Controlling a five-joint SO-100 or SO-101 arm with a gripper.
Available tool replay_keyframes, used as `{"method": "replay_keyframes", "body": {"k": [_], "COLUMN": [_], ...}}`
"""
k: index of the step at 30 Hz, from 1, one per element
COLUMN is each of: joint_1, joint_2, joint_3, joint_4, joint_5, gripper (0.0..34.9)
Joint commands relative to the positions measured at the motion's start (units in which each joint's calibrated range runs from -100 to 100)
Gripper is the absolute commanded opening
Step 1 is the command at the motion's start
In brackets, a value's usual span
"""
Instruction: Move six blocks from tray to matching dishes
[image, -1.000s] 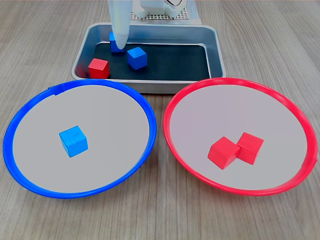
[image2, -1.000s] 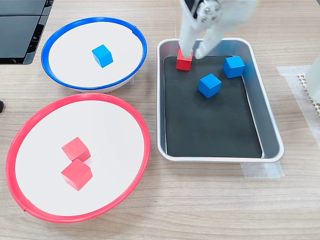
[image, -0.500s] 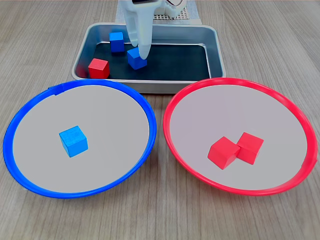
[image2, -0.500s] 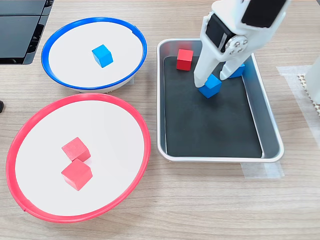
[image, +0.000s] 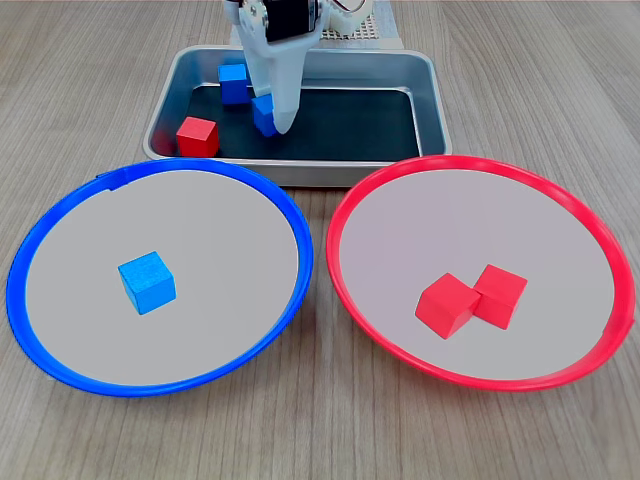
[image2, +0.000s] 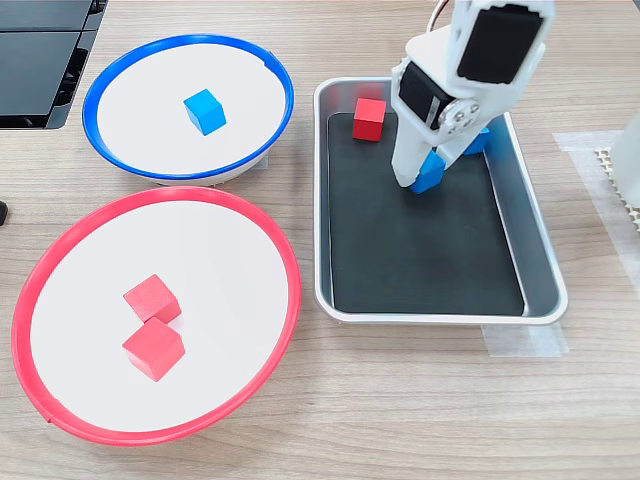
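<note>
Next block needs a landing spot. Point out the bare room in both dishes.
Blue-rimmed dish: bare all around its lone blue cube. Red-rimmed dish: its two red cubes sit close to the middle in the first exterior view; the rest is open.

White plastic arm (image2: 455, 90), black rectangular servo block on top, small screws on side plate; tapered white hand (image2: 428, 172)

The claw (image2: 424, 178) has come down around the blue block (image2: 431, 176).

We see silver tray (image: 432, 100) holding red block (image: 197, 136) and two blue blocks (image: 233, 83), one blue block (image: 147, 282) on blue-rimmed dish (image: 60, 238), two touching red blocks (image: 472, 298) on red-rimmed dish (image: 590, 230)
</note>
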Motion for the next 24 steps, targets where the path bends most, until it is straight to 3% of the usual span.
{"method": "replay_keyframes", "body": {"k": [1, 4, 6, 13, 15, 16, 17, 22, 24], "joint_1": [-0.48, -0.67, -0.67, 1.31, 1.59, 1.68, 1.87, 2.53, 3.19], "joint_2": [0.72, 1.31, 4.81, 30.06, 33.38, 33.89, 33.81, 25.20, 17.69], "joint_3": [-7.06, -18.35, -34.10, -69.97, -71.33, -70.24, -68.42, -58.77, -51.30], "joint_4": [3.34, 10.85, 14.98, 11.76, 10.44, 9.28, 8.54, 10.11, 12.75], "joint_5": [0.68, -0.83, -5.71, -17.05, -16.41, -15.63, -14.65, -12.65, -10.89], "gripper": [0.1, 0.1, 0.0, 0.1, 5.0, 12.1, 15.2, 7.5, 2.3]}}
